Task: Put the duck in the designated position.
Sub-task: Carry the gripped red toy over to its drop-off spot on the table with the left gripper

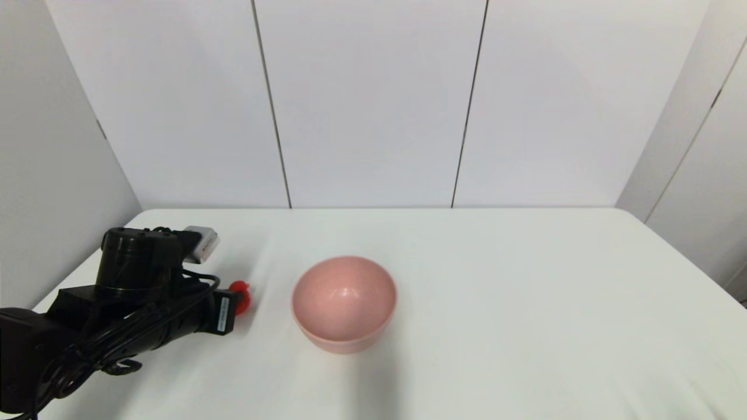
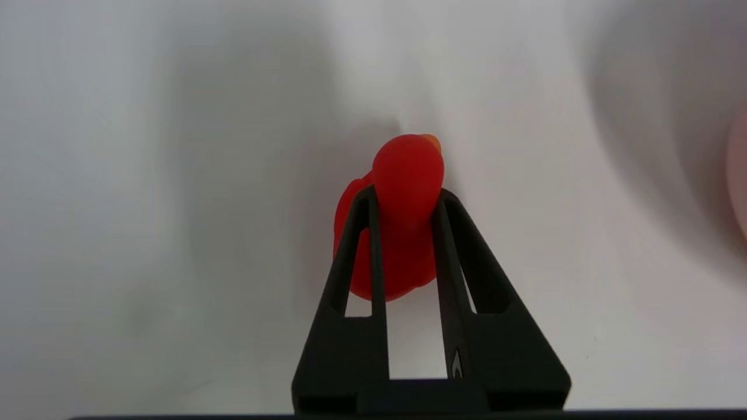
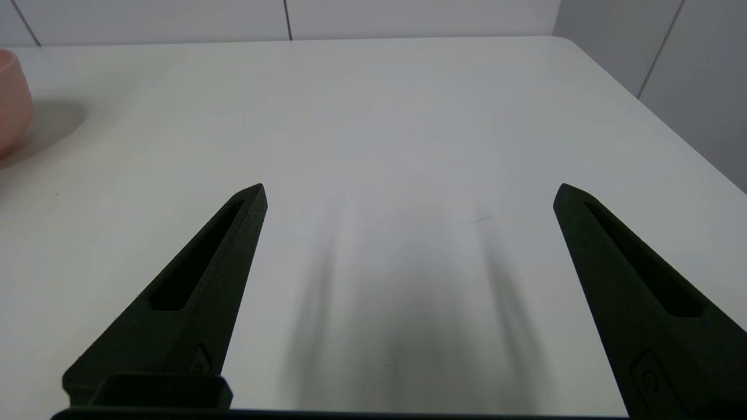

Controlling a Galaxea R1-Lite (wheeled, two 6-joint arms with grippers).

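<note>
Nearest the robot, the right gripper [image 3: 408,192] is parked low over the table's [image 1: 525,326] right part, its 2 black fingers spread wide with nothing between them and only bare white surface ahead; it does not appear in the head view at all. Farther in, toward the table's left edge, the left gripper [image 2: 405,201] has its 2 fingers drawn in on the duck [image 2: 402,192], one finger on each side of the neck, just below the round head with its orange beak pointing away from the wrist. From the head view the duck [image 1: 241,295] shows only as a red blob at the tip of the left arm, well short of the far edge; whether it sits on the surface or is lifted slightly cannot be told. To its right, near the table's middle, stands the pink bowl [image 1: 344,303], upright and empty, apart from the duck. The duck looks very light, hollow and soft, so it should give under pressure, and its glossy skin is likely slippery. The wide part of the body, below where the fingers now sit, seems the best hold; the rounded head would probably squirt out of a pinch, so a modest, steady squeeze is wiser than a hard one
</note>
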